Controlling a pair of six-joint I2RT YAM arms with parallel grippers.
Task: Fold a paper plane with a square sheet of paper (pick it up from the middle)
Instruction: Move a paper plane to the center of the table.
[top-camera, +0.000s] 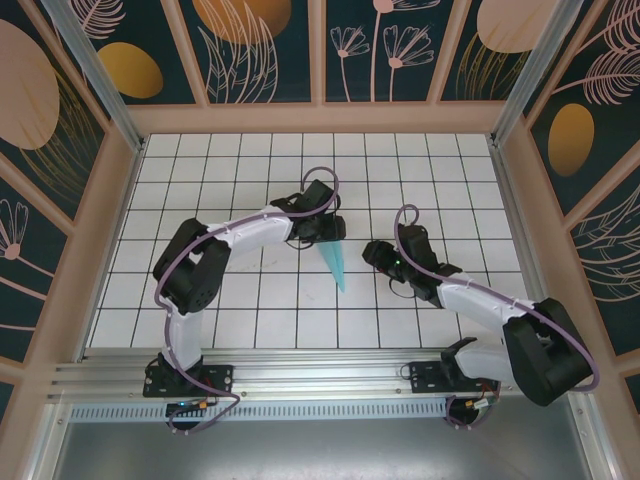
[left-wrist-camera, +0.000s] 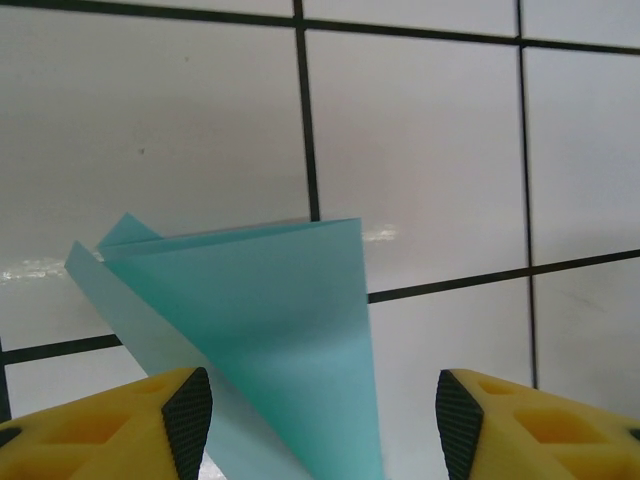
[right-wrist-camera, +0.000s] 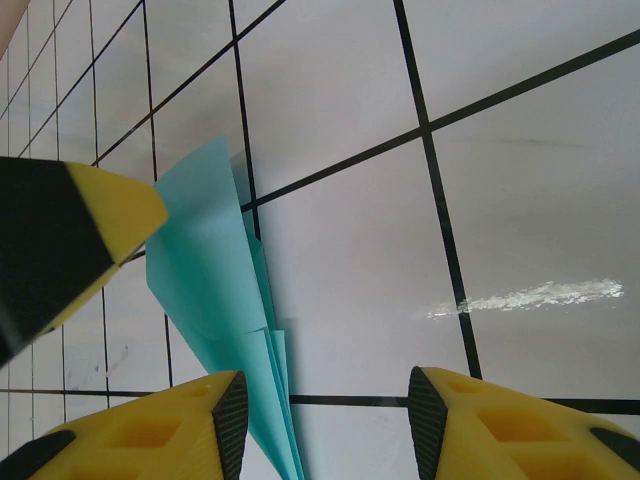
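Note:
The paper plane (top-camera: 335, 262) lies on the white grid table as a slim teal-blue dart, its tip toward the near edge. My left gripper (top-camera: 325, 230) hovers at its wide far end. In the left wrist view the plane's folded wings (left-wrist-camera: 280, 320) rise between the open jaws of that gripper (left-wrist-camera: 325, 425), touching neither pad. My right gripper (top-camera: 375, 252) sits just right of the plane. In the right wrist view this gripper (right-wrist-camera: 325, 420) is open, and the plane (right-wrist-camera: 205, 290) runs along its left finger (right-wrist-camera: 228, 420), not pinched.
A yellow and black finger of the left gripper (right-wrist-camera: 80, 235) juts in at the left of the right wrist view. Wooden-framed patterned walls (top-camera: 320, 115) enclose the tiled table (top-camera: 250, 170). A metal rail (top-camera: 320, 375) carries the arm bases at the near edge.

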